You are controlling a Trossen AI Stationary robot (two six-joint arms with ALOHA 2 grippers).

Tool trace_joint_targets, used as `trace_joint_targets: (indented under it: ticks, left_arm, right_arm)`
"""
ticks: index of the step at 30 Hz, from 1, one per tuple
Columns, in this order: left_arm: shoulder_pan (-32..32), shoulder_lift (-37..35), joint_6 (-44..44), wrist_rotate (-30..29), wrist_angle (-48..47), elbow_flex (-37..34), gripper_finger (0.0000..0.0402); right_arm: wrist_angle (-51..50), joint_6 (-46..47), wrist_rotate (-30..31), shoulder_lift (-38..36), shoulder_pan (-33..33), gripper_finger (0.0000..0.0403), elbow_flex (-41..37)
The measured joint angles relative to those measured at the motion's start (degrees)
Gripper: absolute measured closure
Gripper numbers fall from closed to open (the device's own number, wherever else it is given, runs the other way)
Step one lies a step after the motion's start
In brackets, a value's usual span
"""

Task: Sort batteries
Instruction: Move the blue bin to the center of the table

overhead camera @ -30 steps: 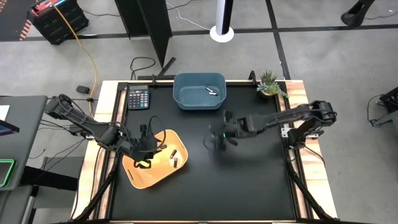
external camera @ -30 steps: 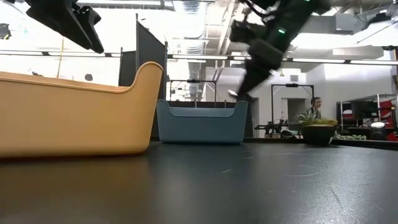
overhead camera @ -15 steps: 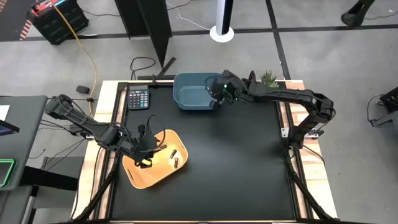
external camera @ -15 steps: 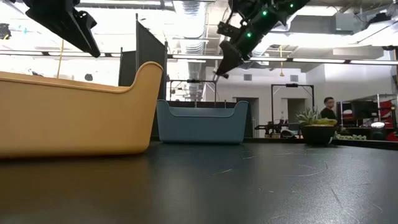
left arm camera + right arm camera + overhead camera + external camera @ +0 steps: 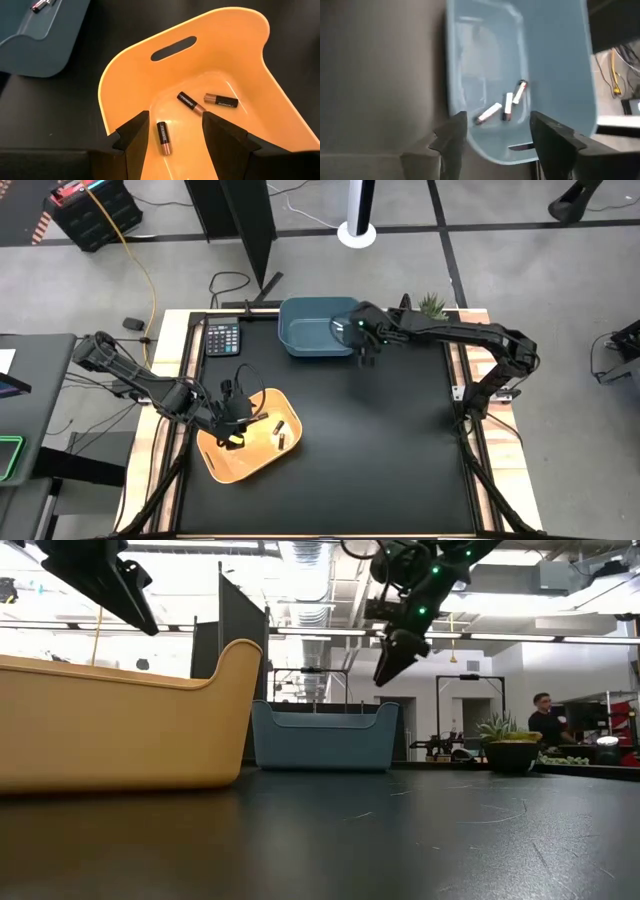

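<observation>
Three dark, copper-ended batteries (image 5: 164,137) (image 5: 190,102) (image 5: 220,101) lie on the floor of the orange tray (image 5: 262,462) at the table's near left. My left gripper (image 5: 175,118) hovers open above them, with nothing between its fingers; the high view shows my left gripper (image 5: 235,426) over the tray. At the far middle stands the blue tray (image 5: 300,340), where three whitish batteries (image 5: 488,113) (image 5: 507,106) (image 5: 520,91) lie. My right gripper (image 5: 497,121) hangs open over that tray's right end, seen also from the low view (image 5: 390,665), empty.
A calculator (image 5: 221,337) lies at the far left and a potted plant (image 5: 433,313) stands at the far right corner. The dark tabletop (image 5: 380,450) stretches bare from the middle to the near right. A person (image 5: 545,720) stands in the room far behind.
My right gripper has swung from the table's middle up and toward the far edge, to the blue tray's right end, and has opened there. The whitish cell seen at its fingertips a second ago is gone from them. My left gripper has kept still.
</observation>
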Motion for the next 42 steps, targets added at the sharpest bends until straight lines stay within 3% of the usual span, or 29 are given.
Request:
trace_joint_targets:
  ticks: [14, 21, 25, 35, 42]
  left_arm:
    - [0.0, 0.0, 0.28, 0.11, -0.45, 0.0, 0.0223]
    - [0.0, 0.02, -0.16, 0.17, -0.52, 0.0, 0.0223]
    - [0.0, 0.02, -0.33, 0.17, -0.57, 0.0, 0.0223]
    - [0.0, 0.02, 0.25, 0.17, -0.67, 0.0, 0.0223]
    - [0.02, 0.02, 0.59, 0.15, -0.67, 0.0, 0.0223]
  right_arm:
    - [-5.75, -9.07, 0.15, 4.56, 1.15, 0.0196, 0.0]
    - [-5.51, -10.11, 3.99, 9.49, 0.6, 0.0207, 1.16]
    - [-8.4, -9.79, 4.78, 11.82, -0.05, 0.0243, 3.05]
    - [-12.35, -8.55, 4.54, 11.85, 0.13, 0.0384, 3.34]
    - [-17.98, -4.69, 4.81, 11.78, 1.96, 0.0393, 3.32]
